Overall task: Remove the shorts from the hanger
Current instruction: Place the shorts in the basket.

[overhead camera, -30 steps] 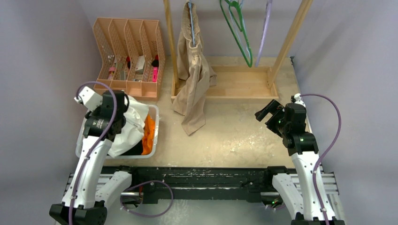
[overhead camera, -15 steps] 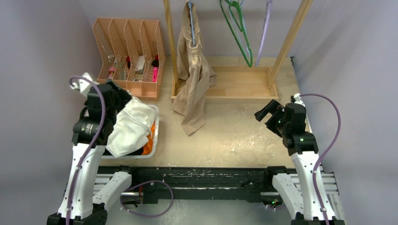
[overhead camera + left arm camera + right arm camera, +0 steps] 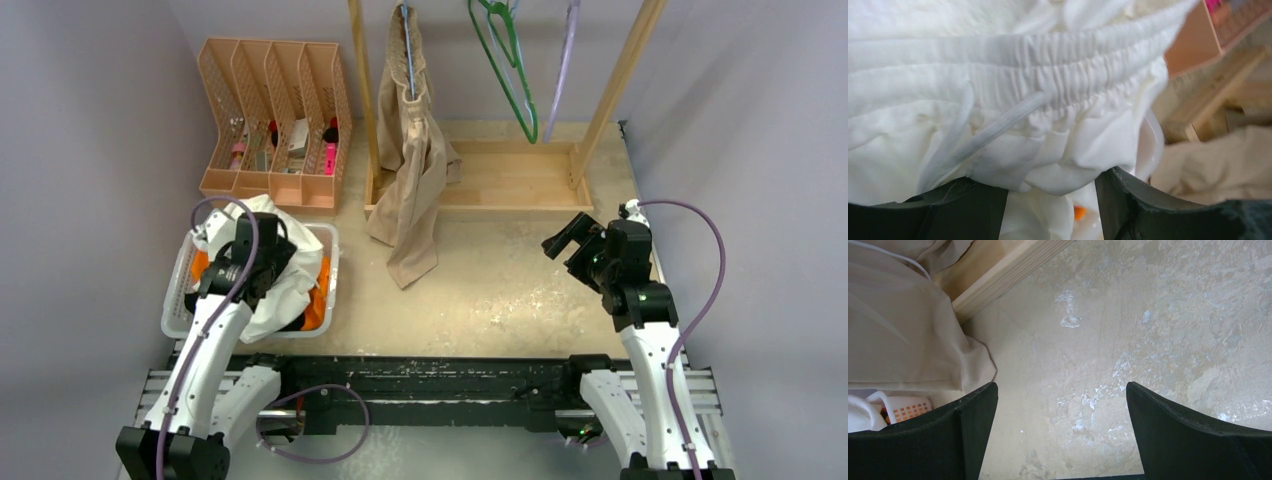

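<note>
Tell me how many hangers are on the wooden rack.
4: a blue hanger holding the beige shorts, an empty green hanger beside it, a pale blue one right behind the green, an empty lilac hanger furthest right. Others may hide above the frame.

From my remote station: a peach slotted organizer (image 3: 272,120) stocked with small items stands at the far left of the table (image 3: 500,290), beside a wooden rack (image 3: 500,185) carrying a green hanger (image 3: 507,70) and a lilac hanger (image 3: 563,70); a white basket (image 3: 331,262) sits nearer.

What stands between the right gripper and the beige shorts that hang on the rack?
Nothing visible. Only bare table lies between the open right gripper and the beige shorts; the rack's wooden base lies behind that path.
</note>
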You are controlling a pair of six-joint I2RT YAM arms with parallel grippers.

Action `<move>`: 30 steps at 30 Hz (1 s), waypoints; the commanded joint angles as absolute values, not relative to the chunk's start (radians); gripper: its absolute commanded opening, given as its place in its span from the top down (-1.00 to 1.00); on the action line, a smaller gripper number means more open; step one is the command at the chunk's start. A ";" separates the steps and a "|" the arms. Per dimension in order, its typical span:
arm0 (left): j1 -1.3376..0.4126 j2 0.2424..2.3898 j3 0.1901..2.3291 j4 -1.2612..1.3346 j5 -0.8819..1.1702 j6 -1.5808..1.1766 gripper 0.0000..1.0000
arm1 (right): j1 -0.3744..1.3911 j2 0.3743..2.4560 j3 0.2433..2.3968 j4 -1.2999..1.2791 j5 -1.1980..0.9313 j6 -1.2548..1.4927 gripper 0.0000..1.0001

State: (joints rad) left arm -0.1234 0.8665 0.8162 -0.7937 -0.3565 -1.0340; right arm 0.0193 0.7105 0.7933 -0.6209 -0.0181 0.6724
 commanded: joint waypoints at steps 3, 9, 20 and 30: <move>-0.106 0.815 0.850 -0.909 -0.827 -1.141 -0.20 | 0.017 0.700 0.792 -0.588 -0.030 0.658 -0.98; -0.106 0.855 0.770 -0.901 -0.904 -1.167 -0.20 | 0.017 0.709 0.796 -0.590 -0.022 0.656 -0.98; -0.106 0.965 0.557 -0.717 -0.561 -1.186 -0.15 | 0.017 0.702 0.794 -0.591 -0.049 0.657 -0.98; -0.106 0.765 0.923 -0.918 -0.764 -1.106 -0.53 | 0.017 0.672 0.888 -0.643 -0.080 0.616 -0.99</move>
State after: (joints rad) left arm -0.1123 0.8467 0.7650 -0.8478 -0.6750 -1.1488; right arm 0.0193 0.7071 0.8131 -0.6415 -0.0479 0.6529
